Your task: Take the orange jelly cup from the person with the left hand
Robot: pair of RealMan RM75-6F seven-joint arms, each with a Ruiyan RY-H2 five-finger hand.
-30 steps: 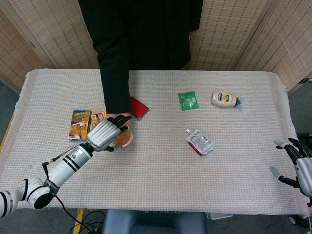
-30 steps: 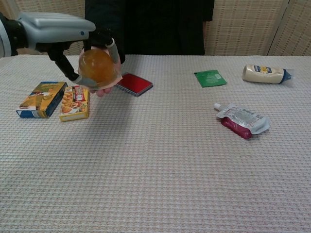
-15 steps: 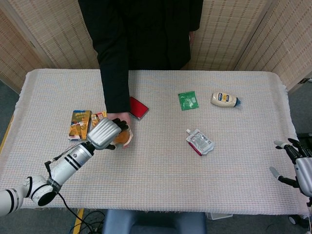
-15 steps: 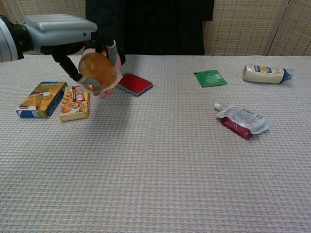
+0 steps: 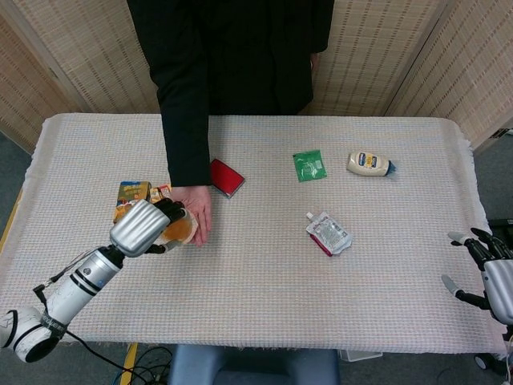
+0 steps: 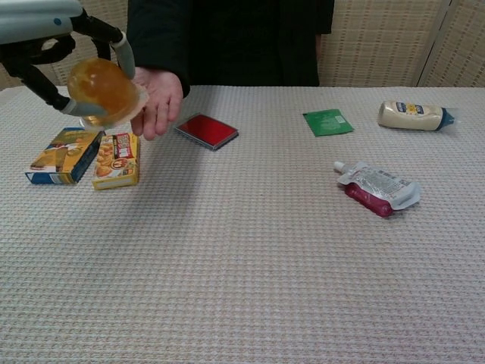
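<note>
The left hand has a smooth silver-grey back shell and black fingers tipped with grey pads. Its forearm is white, ringed with black bands, with a thin black cable trailing toward seven o'clock. The right hand, at four o'clock, is grey with dark fingers.

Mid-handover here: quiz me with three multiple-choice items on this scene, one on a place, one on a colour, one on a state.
1. Where is the red card?
A. beside the mayo bottle
B. right of the person's hand
C. under the pouch

2. What colour is the sachet?
A. green
B. blue
C. white

3. What is the left hand doing?
A. resting open
B. holding the jelly cup
C. pressing a box

Answers:
1 B: the red card lies right of the person's hand.
2 A: the sachet is green.
3 B: the left hand has its fingers round the jelly cup, above the table.
</note>
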